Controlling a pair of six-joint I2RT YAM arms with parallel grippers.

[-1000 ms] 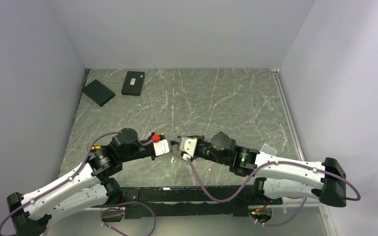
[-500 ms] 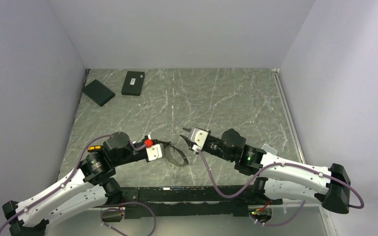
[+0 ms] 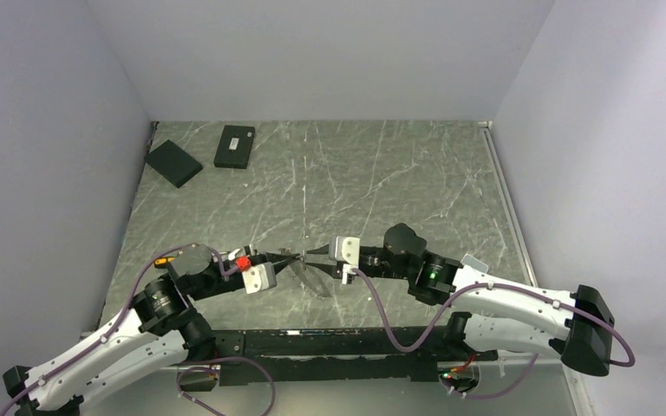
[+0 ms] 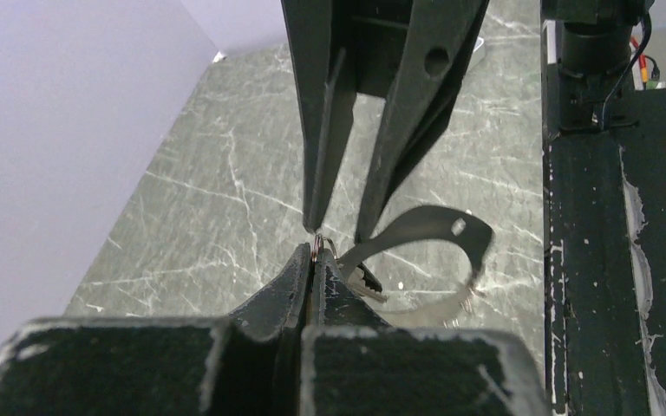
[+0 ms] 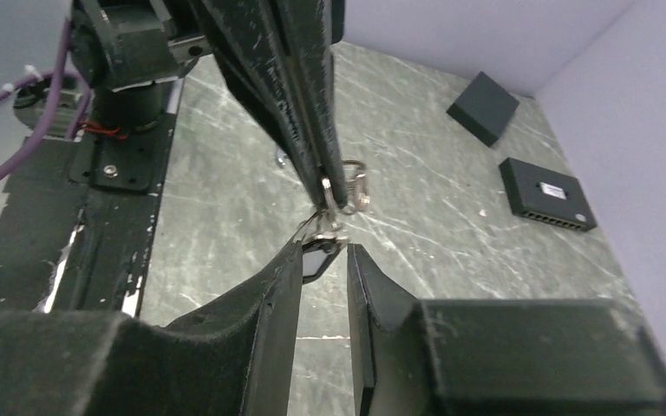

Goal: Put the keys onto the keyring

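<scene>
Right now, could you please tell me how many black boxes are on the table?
2. One black box lies angled at the far-left corner of the table, beside the wall; the second black box lies just right of it, not touching. The arms might hide others.

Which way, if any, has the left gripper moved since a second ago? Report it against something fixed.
Yes. In the top view the left gripper has pulled back to the left and closer to the black rail along the near edge.
</scene>
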